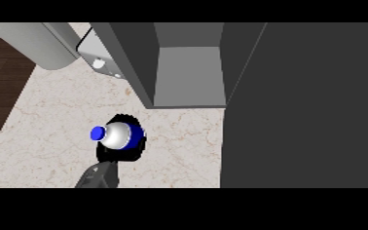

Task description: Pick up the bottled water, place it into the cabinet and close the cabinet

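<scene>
Bottle (116,135) is held by the left hand (126,154), whose black fingers curl round its pale body, and its blue cap (99,133) tips toward the view's left. It is over the marbled tabletop (183,146), near the front of the open cabinet (191,73) and off to the left of its grey shelf; whether it touches the tabletop I cannot tell. At the right the cabinet's dark door (295,107) stands swung out, and a pale grey cylinder (39,44) lies at the upper left.
</scene>
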{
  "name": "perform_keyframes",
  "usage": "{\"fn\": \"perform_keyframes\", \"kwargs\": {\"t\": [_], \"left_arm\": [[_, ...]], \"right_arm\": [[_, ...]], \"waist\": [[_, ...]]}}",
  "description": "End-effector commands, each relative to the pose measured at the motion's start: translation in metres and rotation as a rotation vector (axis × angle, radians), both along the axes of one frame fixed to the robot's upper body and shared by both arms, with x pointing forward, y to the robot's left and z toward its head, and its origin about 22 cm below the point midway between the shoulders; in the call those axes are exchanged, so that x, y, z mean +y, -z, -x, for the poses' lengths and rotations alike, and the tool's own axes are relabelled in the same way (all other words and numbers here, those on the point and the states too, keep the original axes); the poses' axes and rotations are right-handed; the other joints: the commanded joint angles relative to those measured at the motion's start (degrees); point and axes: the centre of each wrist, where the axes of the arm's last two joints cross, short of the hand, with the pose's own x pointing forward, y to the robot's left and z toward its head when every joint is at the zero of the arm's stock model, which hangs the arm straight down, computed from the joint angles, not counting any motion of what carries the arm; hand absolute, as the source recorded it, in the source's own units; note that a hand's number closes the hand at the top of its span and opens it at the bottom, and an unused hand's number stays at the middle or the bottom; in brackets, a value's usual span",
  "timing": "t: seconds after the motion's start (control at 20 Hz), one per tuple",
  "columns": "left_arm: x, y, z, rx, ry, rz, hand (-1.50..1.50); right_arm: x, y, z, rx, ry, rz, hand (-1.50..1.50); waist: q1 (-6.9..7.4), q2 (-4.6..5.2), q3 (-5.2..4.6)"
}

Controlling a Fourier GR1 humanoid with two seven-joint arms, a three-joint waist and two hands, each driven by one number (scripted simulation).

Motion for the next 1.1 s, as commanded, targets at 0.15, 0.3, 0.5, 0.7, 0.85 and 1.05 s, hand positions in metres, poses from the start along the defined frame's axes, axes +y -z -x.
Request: {"fn": "perform_keyframes", "kwargs": {"t": [0.15,0.3,0.5,0.7,0.85,1.05], "left_arm": [[-0.04,-0.049,-0.032,-0.014,0.043,0.016,1.5],[-0.068,-0.069,-0.038,-0.048,0.046,-0.049,1.5],[-0.099,-0.114,-0.059,-0.076,0.043,-0.127,1.5],[-0.109,-0.138,-0.066,-0.079,0.05,-0.163,1.5],[-0.139,-0.152,-0.076,-0.079,0.038,-0.205,1.5],[-0.149,-0.167,-0.107,-0.057,0.014,-0.301,1.5]], "right_arm": [[0.003,-0.027,0.007,-0.033,0.026,-0.031,-1.5],[-0.001,-0.013,0.002,-0.036,-0.006,-0.04,-1.5],[-0.001,-0.006,-0.005,-0.051,0.024,-0.029,-1.5],[-0.007,-0.021,0.001,-0.042,0.021,-0.025,-1.5],[-0.014,-0.021,-0.005,-0.05,0.021,0.0,-1.5],[-0.012,-0.012,-0.002,-0.06,0.015,-0.016,-1.5]], "waist": [[0.02,-0.25,-0.08],[-0.19,-0.11,-0.07],[-0.06,0.0,-0.06],[0.06,0.12,-0.09],[-0.55,0.37,-0.1],[-1.78,0.45,-0.11]]}}
